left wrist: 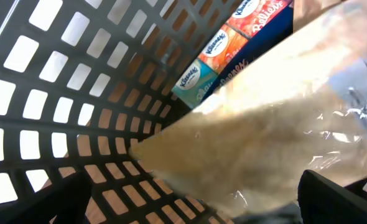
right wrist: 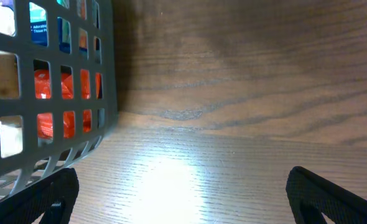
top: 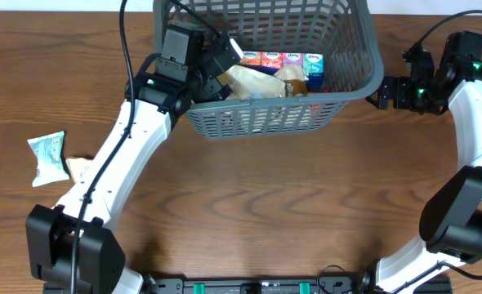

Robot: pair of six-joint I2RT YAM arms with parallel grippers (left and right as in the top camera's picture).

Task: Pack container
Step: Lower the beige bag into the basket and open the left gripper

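Note:
The container [top: 347, 77], a dark grey lattice basket, stands at the table's far middle. Inside it lie a row of small tissue packs [top: 283, 60] and a clear packet with pale beige contents [top: 253, 82]. My left gripper [top: 229, 57] reaches over the basket's left rim and is open. In the left wrist view its fingers [left wrist: 342, 199] stand wide apart with the beige packet [left wrist: 264, 124] lying loose ahead of them, against the lattice wall [left wrist: 65, 93]. My right gripper [top: 380, 91] hangs open just outside the basket's right wall, with nothing between its fingers [right wrist: 333, 196].
Two loose packets lie on the wooden table at the left: a green-and-white one [top: 47, 157] and a tan one [top: 78, 169] partly under my left arm. The basket's corner [right wrist: 53, 81] fills the left of the right wrist view.

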